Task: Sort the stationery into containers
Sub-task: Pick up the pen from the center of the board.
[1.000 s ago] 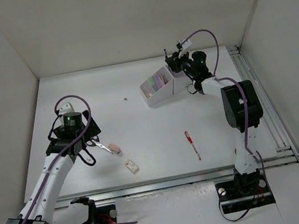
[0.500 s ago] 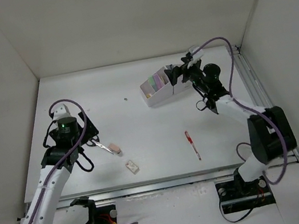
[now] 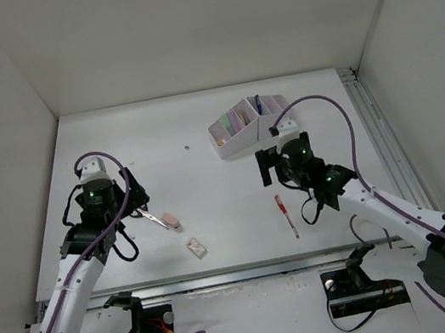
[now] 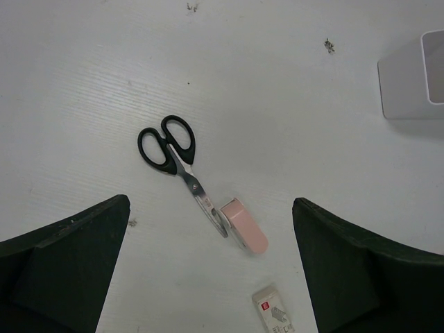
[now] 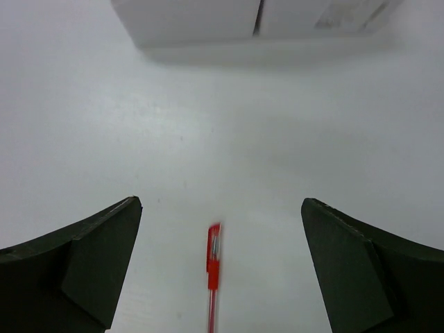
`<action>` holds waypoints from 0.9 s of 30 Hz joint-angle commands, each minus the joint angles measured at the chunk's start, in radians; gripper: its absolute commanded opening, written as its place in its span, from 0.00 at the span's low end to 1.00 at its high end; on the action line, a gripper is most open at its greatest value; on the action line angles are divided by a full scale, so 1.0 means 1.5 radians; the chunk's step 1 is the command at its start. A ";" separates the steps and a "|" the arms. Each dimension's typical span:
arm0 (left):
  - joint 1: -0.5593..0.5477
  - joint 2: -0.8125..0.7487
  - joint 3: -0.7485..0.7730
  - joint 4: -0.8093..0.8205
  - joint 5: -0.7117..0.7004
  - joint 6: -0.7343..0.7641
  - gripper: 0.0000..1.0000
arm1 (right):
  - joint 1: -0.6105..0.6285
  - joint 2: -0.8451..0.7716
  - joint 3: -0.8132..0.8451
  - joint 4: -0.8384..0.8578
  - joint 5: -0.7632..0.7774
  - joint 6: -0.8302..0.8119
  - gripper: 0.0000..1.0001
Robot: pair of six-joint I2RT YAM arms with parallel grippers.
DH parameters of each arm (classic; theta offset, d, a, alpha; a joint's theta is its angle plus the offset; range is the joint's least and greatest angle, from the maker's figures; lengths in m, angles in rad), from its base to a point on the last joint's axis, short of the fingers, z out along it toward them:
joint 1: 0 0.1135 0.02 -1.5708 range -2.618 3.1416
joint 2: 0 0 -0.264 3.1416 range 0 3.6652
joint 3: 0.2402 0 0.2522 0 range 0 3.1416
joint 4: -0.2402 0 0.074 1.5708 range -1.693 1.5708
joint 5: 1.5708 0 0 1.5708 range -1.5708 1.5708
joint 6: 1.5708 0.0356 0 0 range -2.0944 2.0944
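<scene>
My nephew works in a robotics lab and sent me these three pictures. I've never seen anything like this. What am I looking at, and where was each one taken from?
These are two robot arms bolted to a white table. The wide picture looks down from above. The other two come from a camera on each wrist, and the dark wedges in their lower corners are that arm's own fingers. The left gripper is open near black-handled scissors, a pink eraser and a small white labelled eraser. The right gripper, also open, hovers by a red pen. A white organizer stands farther back with a few items in it. Neither gripper holds anything.
</scene>
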State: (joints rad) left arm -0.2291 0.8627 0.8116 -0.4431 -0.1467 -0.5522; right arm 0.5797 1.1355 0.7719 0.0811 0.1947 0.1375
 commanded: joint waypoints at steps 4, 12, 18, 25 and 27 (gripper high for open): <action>-0.003 0.004 -0.017 0.043 0.029 0.007 1.00 | 0.032 0.037 -0.068 -0.087 -0.017 0.145 0.98; -0.009 -0.022 -0.021 0.024 0.010 0.007 1.00 | 0.030 0.196 -0.029 -0.134 -0.043 0.230 0.85; -0.009 -0.024 -0.017 0.012 -0.008 0.007 1.00 | 0.029 0.271 -0.007 -0.146 -0.051 0.241 0.28; -0.009 -0.003 -0.004 0.012 -0.017 0.009 1.00 | 0.029 0.246 0.035 -0.149 -0.009 0.198 0.00; -0.009 0.006 0.000 0.016 -0.016 0.011 1.00 | 0.029 0.217 0.063 -0.141 0.024 0.167 0.00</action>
State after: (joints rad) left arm -0.2367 0.8543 0.7563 -0.4507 -0.1524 -0.5514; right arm 0.6235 1.5352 0.7864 -0.1345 0.1463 0.4393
